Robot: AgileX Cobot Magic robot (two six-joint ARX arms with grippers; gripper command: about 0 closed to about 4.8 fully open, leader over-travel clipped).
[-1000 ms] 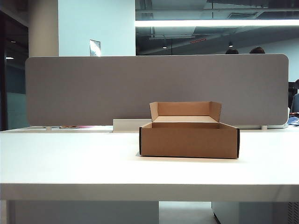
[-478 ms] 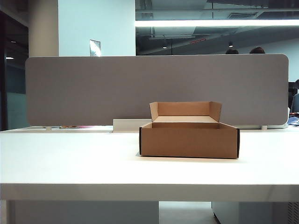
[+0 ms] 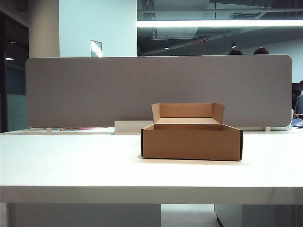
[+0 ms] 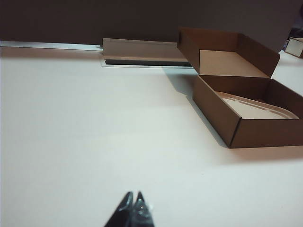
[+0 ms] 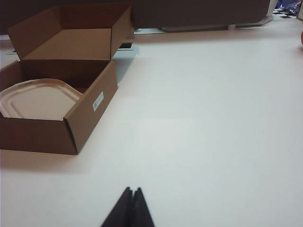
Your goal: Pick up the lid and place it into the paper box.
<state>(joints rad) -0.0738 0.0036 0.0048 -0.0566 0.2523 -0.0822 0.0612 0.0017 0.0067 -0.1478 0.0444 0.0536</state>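
— On the white table, where does the paper box sit?

— Near the middle, a little toward the right arm's side in the exterior view, with its flap upright at the back and the grey divider panel behind it. A low white block lies just beside its rear corner.

— And the lid?

— Lying flat inside the paper box, on its floor. Both wrist views look down into the box and show the beige surface with its raised rim.

— What about the left gripper?

— Its dark fingertips are pressed together with nothing between them. They hang over bare table; the box is well ahead of the jaws and off to the side toward the other arm.

— The right gripper?

— Same: tips pressed together, holding nothing, over bare table. The box lies ahead of its jaws and off toward the left arm's side, well apart. A small white label shows on the box wall facing it.

— Do the arms show in the exterior view?

— No, neither gripper appears there.
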